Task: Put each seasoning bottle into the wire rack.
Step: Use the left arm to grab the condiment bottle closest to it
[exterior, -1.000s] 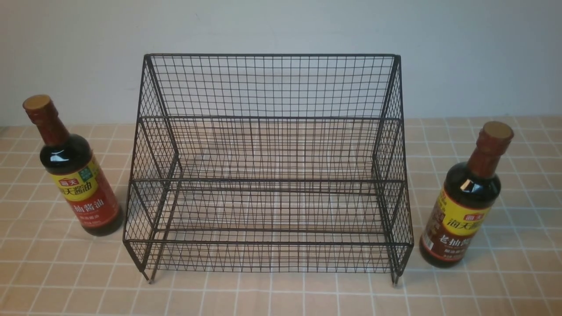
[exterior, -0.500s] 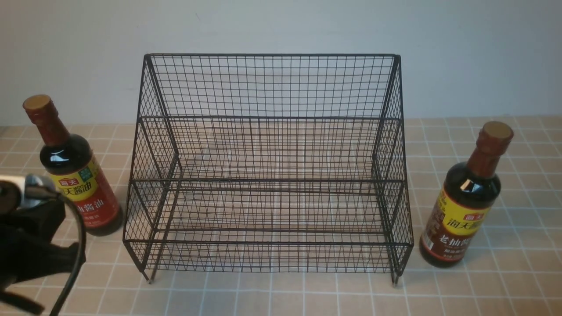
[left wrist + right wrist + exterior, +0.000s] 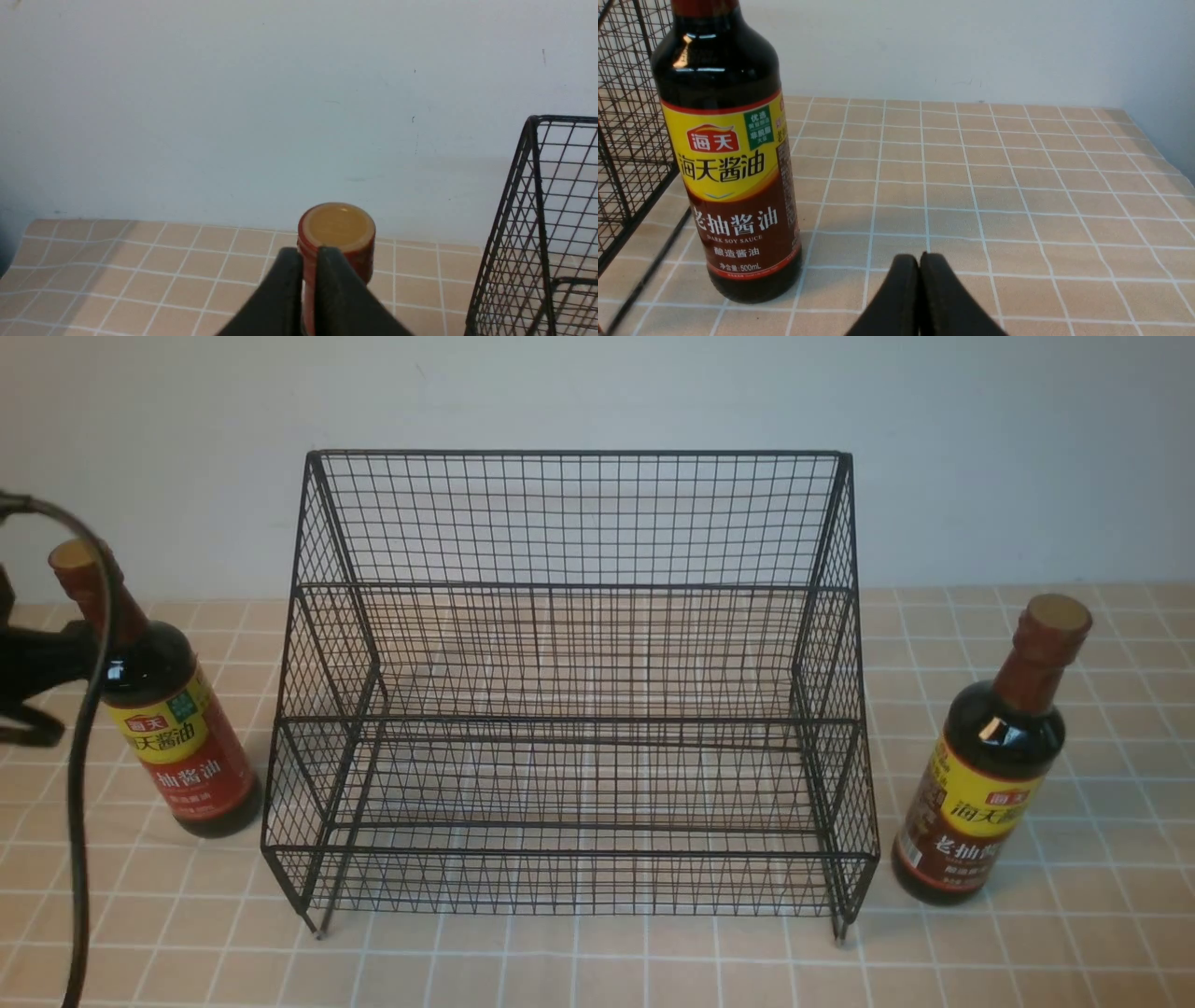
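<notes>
On the left side of the table [image 3: 597, 961], the red-label bottle [image 3: 177, 737] stands upright just beside the rack [image 3: 569, 523], outside it. The left claw [image 3: 310, 252] hangs at the height of the bottle's tan cap, just short of the neck. The neck shows through the thin slit between its two fingers, which are a crack apart and grip nothing. A black cable [image 3: 84, 756] loops down across this bottle in the front view. The rack stands in the middle, its tall mesh back toward the wall [image 3: 597, 392]. Just beside its right side, also outside, the brown-label bottle [image 3: 990, 775] stands upright. The right claw [image 3: 920, 261] sits low over the table, near this bottle but apart from it, fingers pressed together on nothing. Tan squares with white lines cover the table, and the wall is plain and pale.
</notes>
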{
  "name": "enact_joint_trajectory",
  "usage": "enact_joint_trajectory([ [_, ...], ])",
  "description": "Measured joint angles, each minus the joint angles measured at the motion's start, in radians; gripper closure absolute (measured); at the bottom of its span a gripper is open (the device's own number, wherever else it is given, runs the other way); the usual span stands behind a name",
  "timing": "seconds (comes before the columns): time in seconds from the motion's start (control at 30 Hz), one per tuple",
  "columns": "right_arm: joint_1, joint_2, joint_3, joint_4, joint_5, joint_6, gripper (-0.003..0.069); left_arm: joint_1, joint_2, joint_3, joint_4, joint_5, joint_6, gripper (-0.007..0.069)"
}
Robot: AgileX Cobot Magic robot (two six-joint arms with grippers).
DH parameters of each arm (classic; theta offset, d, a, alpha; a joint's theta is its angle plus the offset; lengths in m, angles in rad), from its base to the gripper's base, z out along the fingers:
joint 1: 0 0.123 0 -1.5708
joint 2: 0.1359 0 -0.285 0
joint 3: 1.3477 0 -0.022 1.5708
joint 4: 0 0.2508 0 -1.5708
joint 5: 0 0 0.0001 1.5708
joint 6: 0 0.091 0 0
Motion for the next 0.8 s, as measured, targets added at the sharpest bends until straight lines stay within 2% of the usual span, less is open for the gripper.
enact_joint_trajectory([
  [0.17,0.000,0.000,0.000,0.000,0.000,0.000,0.0673,-0.006,0.053,-0.027,0.004,-0.028,-0.003,0.0475],
  [0.3,0.000,0.000,0.000,0.000,0.000,0.000,0.0673,-0.009,0.087,-0.029,0.004,-0.038,-0.003,0.0340],
  [0.37,0.000,0.000,0.000,0.000,0.000,0.000,0.0673,-0.009,0.101,-0.032,0.004,-0.039,-0.003,0.0302],
  [0.43,0.000,0.000,0.000,0.000,0.000,0.000,0.0673,-0.010,0.139,-0.042,0.004,-0.049,-0.009,0.0216],
  [0.47,0.000,0.000,0.000,0.000,0.000,0.000,0.0673,-0.010,0.142,-0.043,0.004,-0.050,-0.009,0.0209],
  [0.5,0.000,0.000,0.000,0.000,0.000,0.000,0.0673,-0.010,0.172,-0.050,0.005,-0.062,-0.021,0.0155],
  [0.63,0.000,0.000,0.000,0.000,0.000,0.000,0.0673,-0.010,0.239,-0.069,0.038,-0.065,-0.035,0.0092],
  [0.8,0.000,0.000,0.000,0.000,0.000,0.000,0.0673,-0.011,0.307,-0.078,0.070,-0.095,-0.040,0.0082],
])
